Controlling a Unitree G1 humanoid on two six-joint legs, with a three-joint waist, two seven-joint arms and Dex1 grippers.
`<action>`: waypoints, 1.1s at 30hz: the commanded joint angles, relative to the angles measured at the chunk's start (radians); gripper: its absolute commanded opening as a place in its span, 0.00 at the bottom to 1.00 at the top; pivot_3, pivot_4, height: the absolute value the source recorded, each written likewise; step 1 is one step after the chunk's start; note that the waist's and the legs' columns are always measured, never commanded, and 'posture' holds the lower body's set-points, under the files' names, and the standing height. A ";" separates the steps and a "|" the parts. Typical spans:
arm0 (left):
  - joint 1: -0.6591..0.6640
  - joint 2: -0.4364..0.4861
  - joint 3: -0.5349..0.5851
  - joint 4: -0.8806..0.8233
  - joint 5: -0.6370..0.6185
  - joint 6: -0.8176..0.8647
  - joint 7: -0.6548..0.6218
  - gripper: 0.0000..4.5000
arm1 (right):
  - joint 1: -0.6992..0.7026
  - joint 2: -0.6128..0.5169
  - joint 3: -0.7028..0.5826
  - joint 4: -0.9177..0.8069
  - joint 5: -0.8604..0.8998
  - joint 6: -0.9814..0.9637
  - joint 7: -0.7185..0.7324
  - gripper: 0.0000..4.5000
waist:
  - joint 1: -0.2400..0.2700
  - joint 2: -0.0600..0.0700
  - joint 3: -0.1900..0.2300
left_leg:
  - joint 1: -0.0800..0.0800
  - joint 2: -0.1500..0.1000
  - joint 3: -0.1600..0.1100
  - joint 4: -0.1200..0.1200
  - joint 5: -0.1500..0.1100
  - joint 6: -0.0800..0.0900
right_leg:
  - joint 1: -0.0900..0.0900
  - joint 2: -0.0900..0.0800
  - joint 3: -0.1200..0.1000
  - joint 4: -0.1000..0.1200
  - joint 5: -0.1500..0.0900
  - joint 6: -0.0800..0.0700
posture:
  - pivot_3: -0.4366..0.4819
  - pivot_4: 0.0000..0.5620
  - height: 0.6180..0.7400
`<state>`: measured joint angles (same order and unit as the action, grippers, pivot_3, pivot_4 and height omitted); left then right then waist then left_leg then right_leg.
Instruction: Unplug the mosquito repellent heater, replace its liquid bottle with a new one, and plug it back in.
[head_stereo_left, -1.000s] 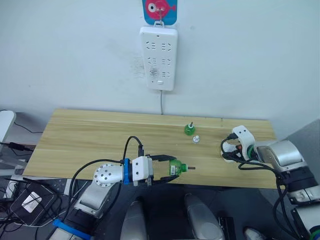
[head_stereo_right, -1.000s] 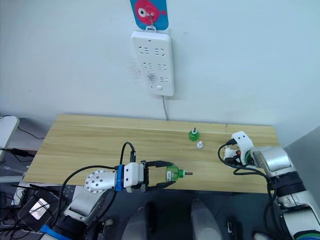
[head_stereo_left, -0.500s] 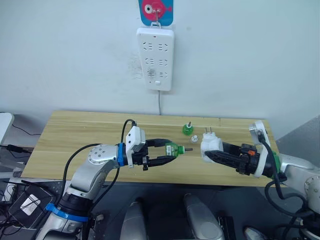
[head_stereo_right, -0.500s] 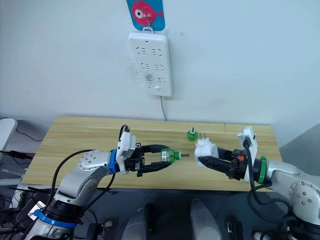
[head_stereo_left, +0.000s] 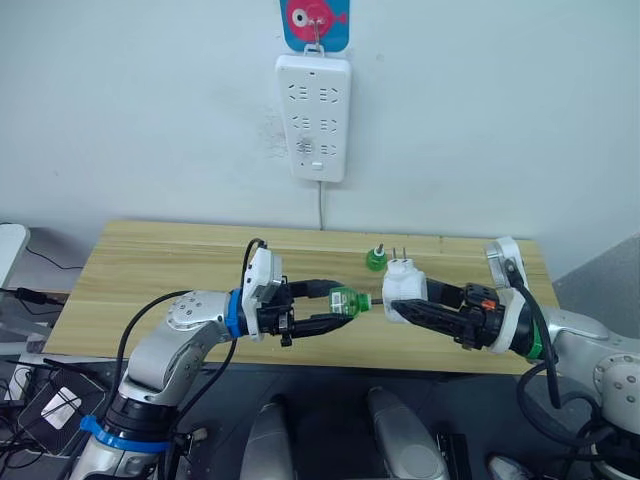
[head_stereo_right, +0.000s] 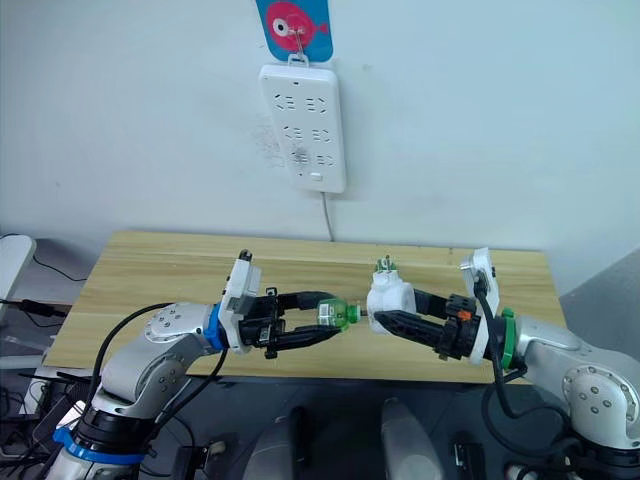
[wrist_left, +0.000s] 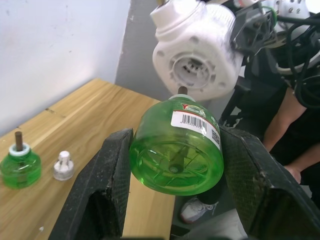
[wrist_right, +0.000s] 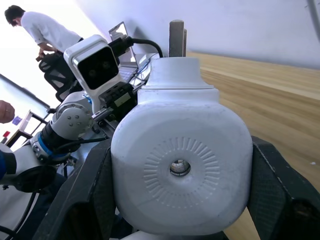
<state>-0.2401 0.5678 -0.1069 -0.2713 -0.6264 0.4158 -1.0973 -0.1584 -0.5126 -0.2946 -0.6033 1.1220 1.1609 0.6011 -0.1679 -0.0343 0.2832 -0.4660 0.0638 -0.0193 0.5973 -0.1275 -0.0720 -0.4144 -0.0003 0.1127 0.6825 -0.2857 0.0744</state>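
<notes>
The heater (head_stereo_left: 402, 285) is already unplugged and held in the air over the tabletop's (head_stereo_left: 150, 275) front edge, clamped in the right gripper (head_stereo_left: 400, 303) with its two prongs pointing up. The left gripper (head_stereo_left: 335, 308) is closed on a green bottle (head_stereo_left: 347, 299), uncapped, held sideways with its wick aimed at the heater's round socket; in the left wrist view the wick tip sits right at the socket's mouth, touching or just short of it, I cannot tell which. The old bottle (head_stereo_left: 376, 259) stands upright on the tabletop near the back edge, bare wick up, and a small pale cap (wrist_left: 63, 166) lies just beside it, so the removal and uncapping steps look finished. By my reading the swap is at its midpoint: the new bottle has yet to be pushed in and screwed home, and then the heater must go back into the power strip (head_stereo_left: 315, 118) on the wall above, whose sockets all stand vacant. Count: one heater, two green bottles (one gripped, one on the tabletop), one loose cap, one power strip, two grippers, both occupied. A person (wrist_right: 37, 30) stands in the background of the right wrist view, well apart from the work.
</notes>
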 joint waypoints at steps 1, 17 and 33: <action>0.009 -0.005 0.018 -0.063 -0.036 0.020 0.008 0.52 | 0.013 -0.018 0.008 -0.014 0.038 -0.036 0.004 0.66 | 0.000 0.000 0.000 | 0.000 0.000 0.000 0.000 0.000 0.000 | 0.000 0.000 0.000 0.000 0.000 0.000 | 0.21 0.49 0.87; -0.002 -0.034 0.001 -0.096 -0.069 0.076 0.017 0.52 | 0.029 -0.087 0.053 -0.011 0.141 -0.065 -0.008 0.66 | 0.002 0.000 0.000 | 0.000 0.000 0.000 0.000 0.000 0.000 | 0.000 0.000 0.000 0.000 0.000 0.000 | 0.21 0.48 0.87; -0.013 -0.014 0.010 -0.200 -0.175 0.244 0.018 0.52 | 0.055 -0.135 0.063 0.042 0.144 -0.100 0.006 0.66 | 0.003 0.000 0.000 | 0.000 0.000 0.000 0.000 0.000 0.000 | 0.000 0.000 0.000 0.000 0.000 0.000 | 0.22 0.46 0.87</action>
<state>-0.2443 0.5580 -0.0825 -0.3975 -0.7441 0.6539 -1.0570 -0.1060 -0.6403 -0.2300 -0.5550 1.2502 1.0788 0.6059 -0.1647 -0.0343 0.2831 -0.4663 0.0637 -0.0197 0.5974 -0.1275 -0.0720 -0.4144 -0.0003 0.1123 0.6822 -0.2857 0.0744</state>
